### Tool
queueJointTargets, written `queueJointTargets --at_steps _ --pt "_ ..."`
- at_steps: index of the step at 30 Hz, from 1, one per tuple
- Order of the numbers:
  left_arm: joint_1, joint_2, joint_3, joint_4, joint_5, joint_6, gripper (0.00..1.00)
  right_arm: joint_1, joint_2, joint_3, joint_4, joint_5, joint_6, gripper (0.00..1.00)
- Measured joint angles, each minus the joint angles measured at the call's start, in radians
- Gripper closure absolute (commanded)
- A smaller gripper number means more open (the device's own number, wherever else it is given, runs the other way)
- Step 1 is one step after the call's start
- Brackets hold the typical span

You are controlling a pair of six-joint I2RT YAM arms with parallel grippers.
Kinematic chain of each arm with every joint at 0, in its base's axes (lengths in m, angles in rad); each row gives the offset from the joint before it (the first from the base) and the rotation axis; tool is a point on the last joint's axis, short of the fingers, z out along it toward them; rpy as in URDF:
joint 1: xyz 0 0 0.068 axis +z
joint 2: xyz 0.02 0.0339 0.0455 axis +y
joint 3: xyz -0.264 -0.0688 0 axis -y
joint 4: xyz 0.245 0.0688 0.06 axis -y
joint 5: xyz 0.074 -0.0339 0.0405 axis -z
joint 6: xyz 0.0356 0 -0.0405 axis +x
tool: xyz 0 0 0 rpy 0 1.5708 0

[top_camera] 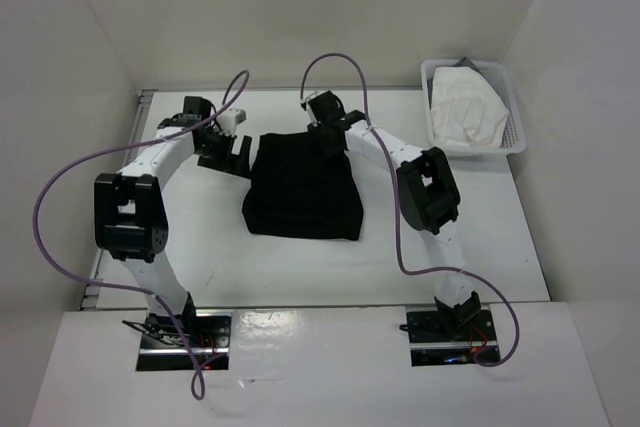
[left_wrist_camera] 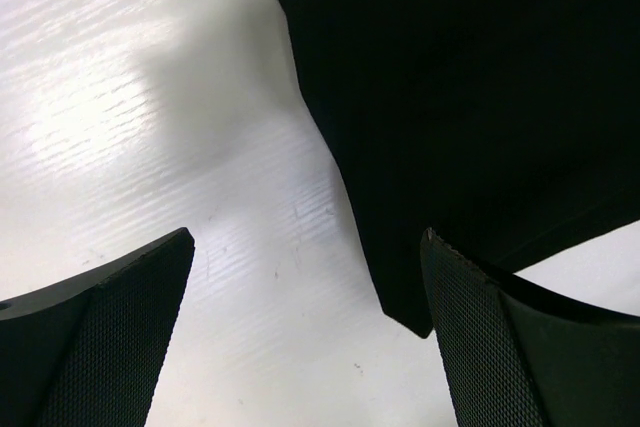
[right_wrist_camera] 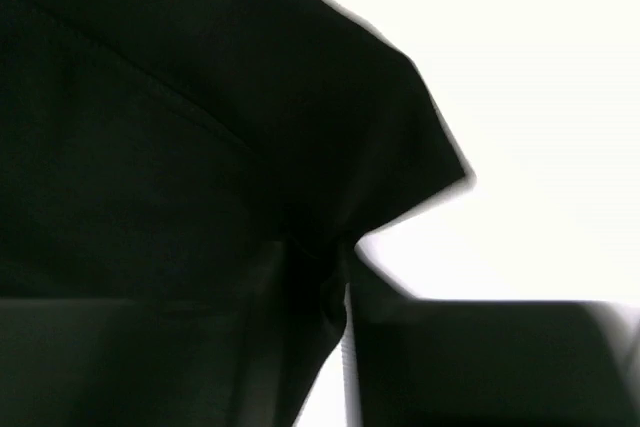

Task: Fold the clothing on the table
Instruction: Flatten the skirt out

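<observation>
top view being lit brightly and evenly from above; only faint soft shadows being cast on table [top_camera: 300,267]. glare patch being reflected off tabletop at upper left of left wrist view. right wrist view being smeared by blur, background being blown out white. clothing [top_camera: 300,192] being rendered flat black, detail being lost.
</observation>
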Motion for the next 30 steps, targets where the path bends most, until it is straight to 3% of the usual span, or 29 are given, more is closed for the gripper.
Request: queueJointTargets --at_steps 2,4,11,22,24,28,30 --pt "-0.014 0.016 0.013 0.002 0.0 0.0 0.0 -0.011 0.0 0.02 -0.004 0.012 -0.003 0.14" --pt "-0.026 0.032 0.024 0.003 0.0 -0.001 0.0 -0.021 -0.001 0.039 -0.006 0.005 -0.011 0.09" --pt "-0.042 0.093 0.079 0.006 -0.024 -0.05 0.0 -0.042 -0.062 0.035 -0.003 -0.057 -0.013 0.09" --pt "-0.108 0.313 0.438 0.045 -0.213 -0.19 0.0 -0.098 -0.096 0.001 -0.002 -0.132 -0.013 0.17" --pt "-0.149 0.358 0.498 0.036 -0.25 -0.212 0.08 -0.102 -0.096 -0.005 -0.003 -0.134 -0.013 0.19" --pt "-0.223 0.443 0.575 0.032 -0.307 -0.244 0.3 -0.102 -0.096 -0.011 -0.002 -0.138 -0.023 0.35" --pt "-0.256 0.477 0.594 0.026 -0.334 -0.258 0.35 -0.102 -0.096 -0.013 -0.001 -0.139 -0.026 0.39"
